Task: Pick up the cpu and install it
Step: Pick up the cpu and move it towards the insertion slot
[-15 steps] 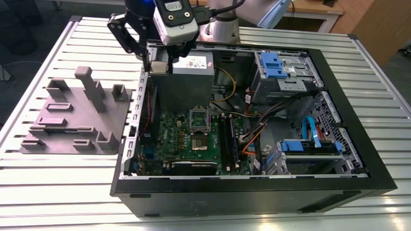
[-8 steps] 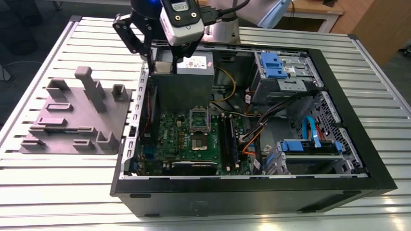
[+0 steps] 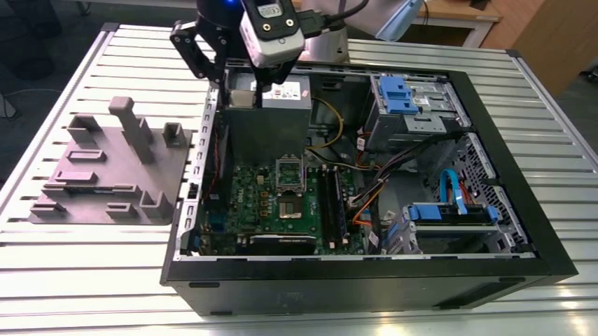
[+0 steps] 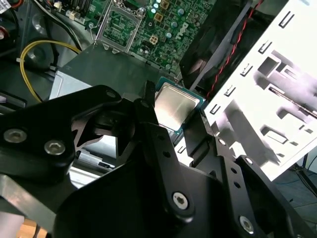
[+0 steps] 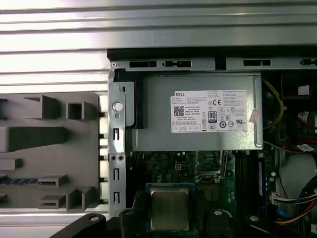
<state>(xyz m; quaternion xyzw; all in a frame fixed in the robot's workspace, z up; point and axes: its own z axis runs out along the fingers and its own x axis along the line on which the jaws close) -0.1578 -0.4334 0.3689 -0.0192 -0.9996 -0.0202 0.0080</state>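
While the jaws pinch the cpu (image 5: 170, 206) by two opposite edges, silvery top turned toward the wrist cameras, the gripper (image 5: 175, 220) hangs inside the outline of the open computer case (image 3: 374, 283). In the second wrist view a black finger (image 4: 144, 106) presses against one dark rim of the chip, and the chip sits flat between the jaws, touching nothing else.

Below it lies the green motherboard (image 3: 266, 203), and just beside it stands the grey power supply (image 5: 198, 119), at the case corner nearest the grey plate (image 3: 103, 175). The socket frame (image 3: 290, 173) sits further along the board, apart from the chip and not under it. That frame is lifted.

The case covers most of the slatted tabletop (image 3: 84, 269), and the plate with its upright blocks rests near the tabletop's edge on the exterior view's left.

As I judge it, the pick-up is done and the carry toward the socket is in hand; the install is not yet made. Seating calls for a level chip, squared to the socket's edges, centred over it and lowered gently, since a tilted or offset landing could damage the contacts.
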